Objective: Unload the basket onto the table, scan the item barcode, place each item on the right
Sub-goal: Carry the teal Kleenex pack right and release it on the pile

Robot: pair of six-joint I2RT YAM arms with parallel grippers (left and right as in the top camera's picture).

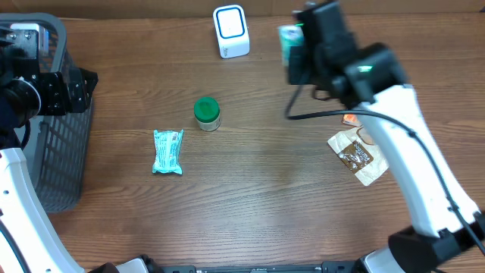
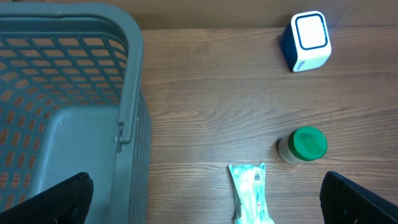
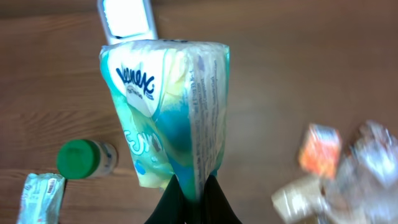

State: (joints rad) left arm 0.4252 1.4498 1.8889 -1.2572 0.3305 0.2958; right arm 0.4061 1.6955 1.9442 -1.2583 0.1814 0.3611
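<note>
Black wrist housing on the right arm covers most of the soft green-and-yellow Kleenex tissue pack (image 1: 289, 38) from above; only a teal sliver shows at the far side of the wooden table (image 1: 265, 197), just right of the white box scanner with the blue-rimmed window (image 1: 231, 30). Whether the pack's barcode faces the scanner cannot be made out. In the right wrist view the scanner is cut off at the top edge, and the things on the right are a blur: a small orange packet (image 3: 320, 149) and a crumpled brown snack wrapper (image 3: 367, 155).

The right gripper (image 3: 189, 186) has its two fingers pressed together on the narrow lower end of the tissue pack, holding it off the table. The pack is shiny film, white at the top with the blue brand name, turning to teal and yellow lower down. A seam with fine print too small to read runs down its side.

The left gripper (image 2: 206, 186) is spread wide with nothing between the fingers, and only their dark tips show at the lower corners of its view. It hangs over the right wall of the grey plastic mesh basket (image 2: 130, 74) on the left. A small green-lidded jar (image 1: 206, 114) and a flat teal sachet (image 1: 168, 152) lie mid-table, near each other but apart.
</note>
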